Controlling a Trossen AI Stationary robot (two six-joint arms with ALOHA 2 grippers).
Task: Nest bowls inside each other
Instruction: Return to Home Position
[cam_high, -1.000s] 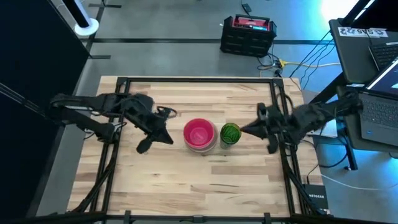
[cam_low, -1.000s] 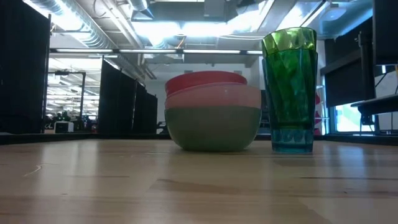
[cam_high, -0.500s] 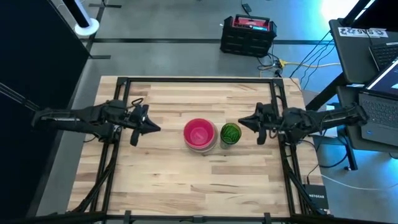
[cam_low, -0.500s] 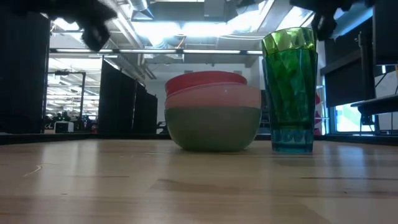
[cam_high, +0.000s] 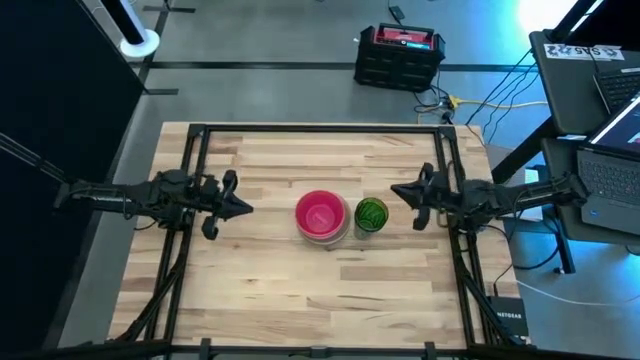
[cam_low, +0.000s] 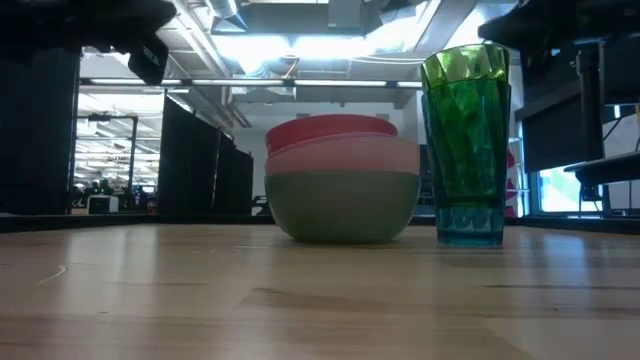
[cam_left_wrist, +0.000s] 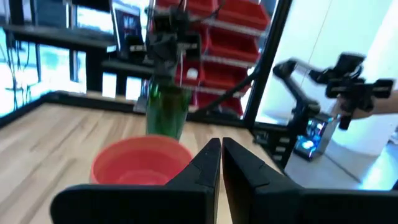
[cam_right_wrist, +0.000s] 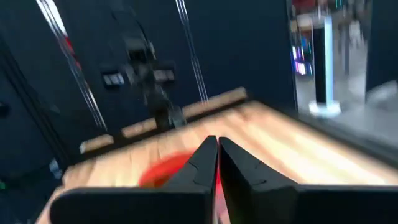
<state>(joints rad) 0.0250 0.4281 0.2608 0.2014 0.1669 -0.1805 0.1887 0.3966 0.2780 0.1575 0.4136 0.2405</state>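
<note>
A stack of nested bowls (cam_high: 321, 216) stands at the table's middle; in the low view a grey-green bowl (cam_low: 343, 205) rests on the wood, with a pink one and a red one inside it. A tall green cup (cam_high: 371, 215) with a teal foot (cam_low: 470, 228) stands upright just right of the stack. My left gripper (cam_high: 246, 208) is shut, pointing level at the stack from the left, clear of it. My right gripper (cam_high: 395, 193) is shut too, level, right of the cup, touching nothing.
A dark metal frame (cam_high: 310, 130) runs along the table's far edge and down both sides. Beyond the far edge a black-and-red box (cam_high: 399, 55) sits on the floor. Laptops (cam_high: 600, 110) stand off the table's right side. Bare wood lies in front of the bowls.
Both arms have folded low: my left gripper toward the left edge, my right gripper staying right of the cup. Both have tipped from slanting down to level. Bowls and cup have kept still.
</note>
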